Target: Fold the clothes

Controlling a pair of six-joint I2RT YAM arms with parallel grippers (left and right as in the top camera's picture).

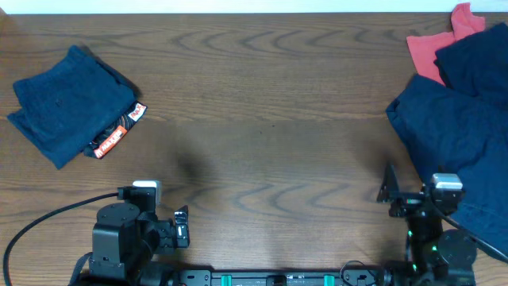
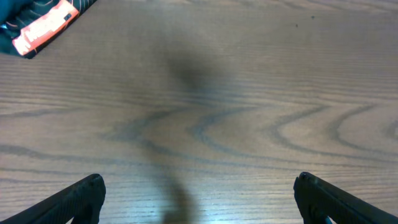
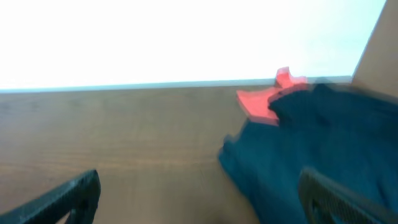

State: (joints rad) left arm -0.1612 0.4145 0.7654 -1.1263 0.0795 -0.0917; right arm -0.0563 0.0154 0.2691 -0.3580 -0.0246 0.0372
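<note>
Both pincers sat nearest the front edge of the table (image 1: pixel 262 159): the left gripper (image 2: pixel 198 205) had its fingers spread wide over bare wood, holding nothing, and the right gripper (image 3: pixel 199 202) was just as wide and empty, facing the navy pile (image 1: pixel 460 127). That unfolded heap lay on the right side, its lower part running down beside the right arm's base. The likeliest trouble seemed to be cloth snagging on that arm as it moved. A pinch into the heap could also catch more than one layer, since the garments overlapped, and drag the red garment (image 1: pixel 435 46) out from under its far end. Across the table, well apart on the left, the folded navy garment (image 1: pixel 67 99) looked finished, and a careless sweep of the left arm could undo it. Its orange label (image 2: pixel 46 26) carried pale lettering, too blurred to read in either view.
</note>
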